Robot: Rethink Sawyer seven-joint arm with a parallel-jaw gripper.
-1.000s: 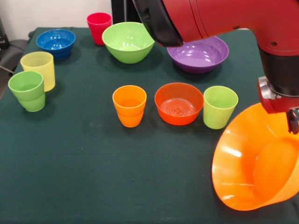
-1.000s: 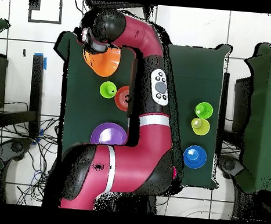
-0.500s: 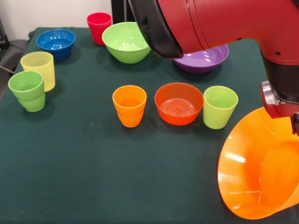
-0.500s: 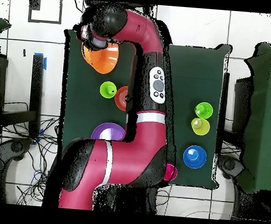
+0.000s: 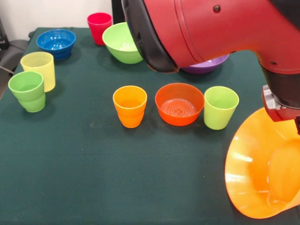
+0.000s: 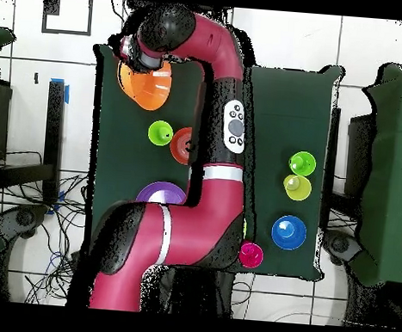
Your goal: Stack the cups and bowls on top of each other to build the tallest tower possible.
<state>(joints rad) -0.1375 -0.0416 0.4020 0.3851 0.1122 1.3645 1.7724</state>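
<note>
the arm's claw (image 5: pixel 296 123) holds the large orange bowl (image 5: pixel 262 168) tilted off the table (image 5: pixel 93 178); next, it needs setting down flat as tower base.

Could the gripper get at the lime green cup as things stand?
Probably not yet. The gripper is carrying the big orange bowl, tilted, so it is occupied. The lime green cup stands upright close by, beside the red-orange bowl, with nothing over it.
</note>
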